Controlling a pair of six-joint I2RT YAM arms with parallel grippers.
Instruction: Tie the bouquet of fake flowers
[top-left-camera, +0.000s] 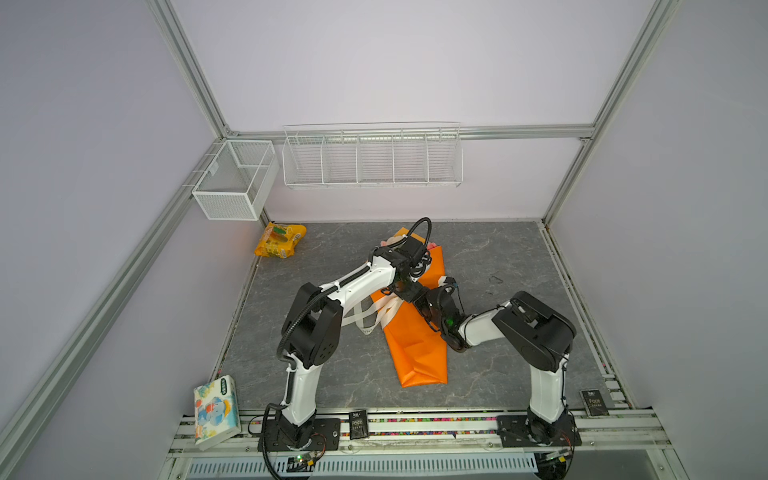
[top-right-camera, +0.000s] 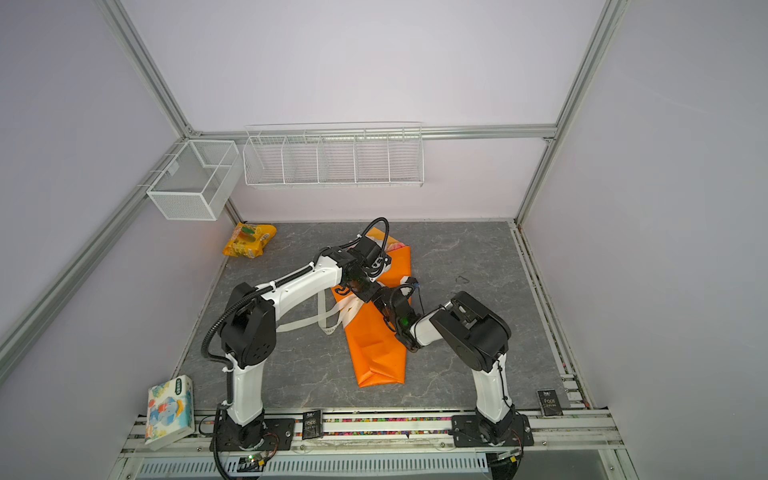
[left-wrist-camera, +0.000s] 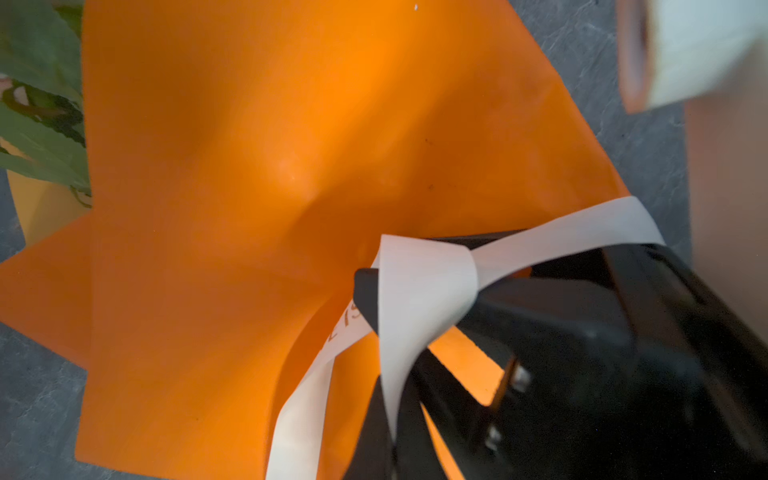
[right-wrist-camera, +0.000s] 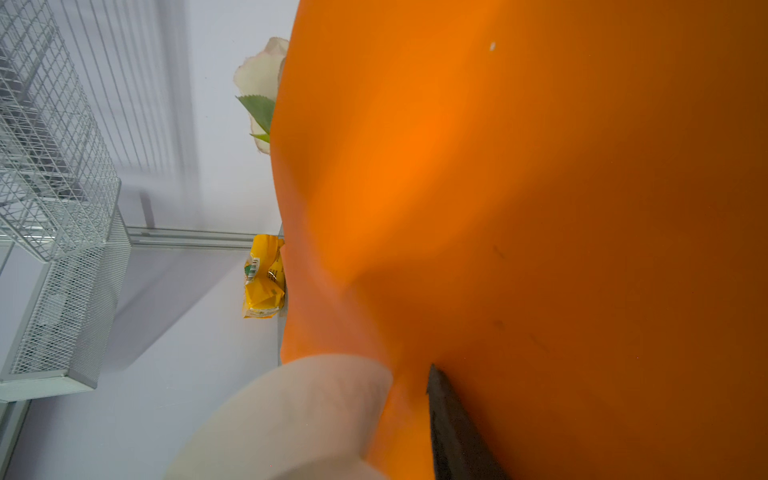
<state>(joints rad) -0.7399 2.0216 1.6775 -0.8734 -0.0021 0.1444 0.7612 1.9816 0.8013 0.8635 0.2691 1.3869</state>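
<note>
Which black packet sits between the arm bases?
The flat black "Face" packet on the front rail; the other black packet lies by the grey table's front-right corner.

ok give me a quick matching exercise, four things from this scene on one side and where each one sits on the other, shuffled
Things
1. snack packet
2. tissue pack
3. wire rack
4. ribbon

Places (as seen in both top views)
a. hung up at the back
b. far left corner
c. across the orange wrap
d. near left corner

Pairs: 1-b, 2-d, 3-a, 4-c
</note>
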